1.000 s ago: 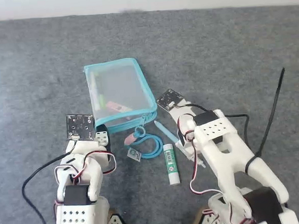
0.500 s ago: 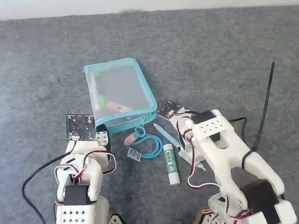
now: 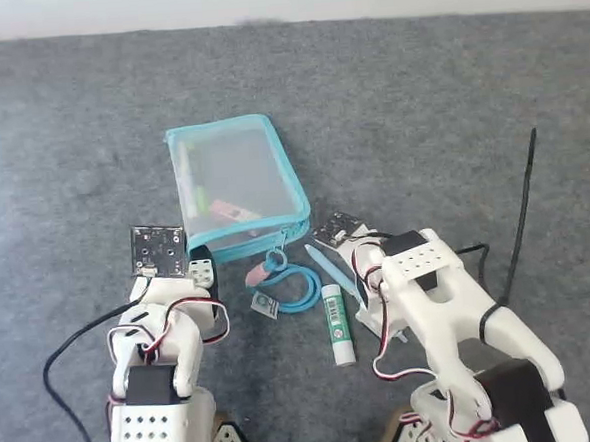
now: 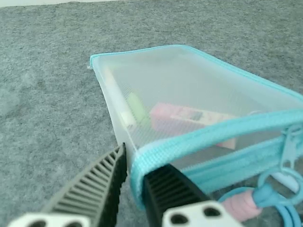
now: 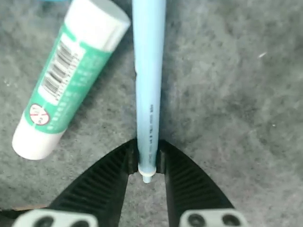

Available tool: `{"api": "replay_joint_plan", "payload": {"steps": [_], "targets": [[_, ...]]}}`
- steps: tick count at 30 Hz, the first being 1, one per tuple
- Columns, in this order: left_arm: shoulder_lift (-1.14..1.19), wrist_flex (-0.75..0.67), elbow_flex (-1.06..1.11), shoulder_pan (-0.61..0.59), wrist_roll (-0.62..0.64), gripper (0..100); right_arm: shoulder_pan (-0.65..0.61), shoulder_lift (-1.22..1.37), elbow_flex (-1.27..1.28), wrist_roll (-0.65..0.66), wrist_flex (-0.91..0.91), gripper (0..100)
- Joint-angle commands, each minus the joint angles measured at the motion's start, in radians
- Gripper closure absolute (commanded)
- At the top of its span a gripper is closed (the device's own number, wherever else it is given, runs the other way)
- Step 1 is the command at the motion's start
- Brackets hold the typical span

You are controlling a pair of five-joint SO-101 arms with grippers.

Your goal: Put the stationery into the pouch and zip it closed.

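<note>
The translucent pouch [image 3: 237, 179] with teal trim lies in the middle of the table, holding a few stationery items. My left gripper [image 4: 134, 163] is shut on the pouch's teal zipper edge [image 4: 199, 137] at its near left corner. A light blue pen [image 5: 148, 71] lies on the mat right of the pouch, and my right gripper [image 5: 147, 152] is shut on its end. A green and white glue stick [image 5: 71, 80] lies beside the pen. In the high view the pen [image 3: 326, 262] and glue stick [image 3: 336, 324] sit just left of the right arm [image 3: 418, 274].
A blue loop strap [image 3: 297, 286] with a pink zipper pull [image 3: 257, 274] and a small tag [image 3: 265, 305] lies in front of the pouch. Grey mat [image 3: 448, 101] stretches open behind and to both sides. A black cable [image 3: 521, 227] rises by the right arm.
The right arm has drawn back toward the front, settling low over the pen. The left arm and the pouch have stayed put.
</note>
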Motion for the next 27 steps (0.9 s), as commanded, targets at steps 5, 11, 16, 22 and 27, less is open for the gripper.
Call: {"api": "replay_joint_plan", "payload": {"steps": [5,11,16,22,27], "targets": [[-0.012,-0.023,-0.01,0.006,-0.009,99,0.004,-0.042,0.029,0.006,-0.033,99.8],[-0.012,-0.023,-0.008,0.006,-0.009,99,0.025,-0.054,-0.003,0.012,-0.012,99.1],[-0.012,-0.023,-0.008,0.006,-0.009,99,0.082,-0.157,-0.157,0.071,0.185,99.1],[-0.012,-0.028,-0.008,0.006,-0.011,99,0.099,-0.387,-0.402,0.123,0.475,99.1],[-0.012,-0.028,-0.008,0.008,-0.011,99,-0.097,-0.476,-0.456,0.124,0.65,99.1]]}}
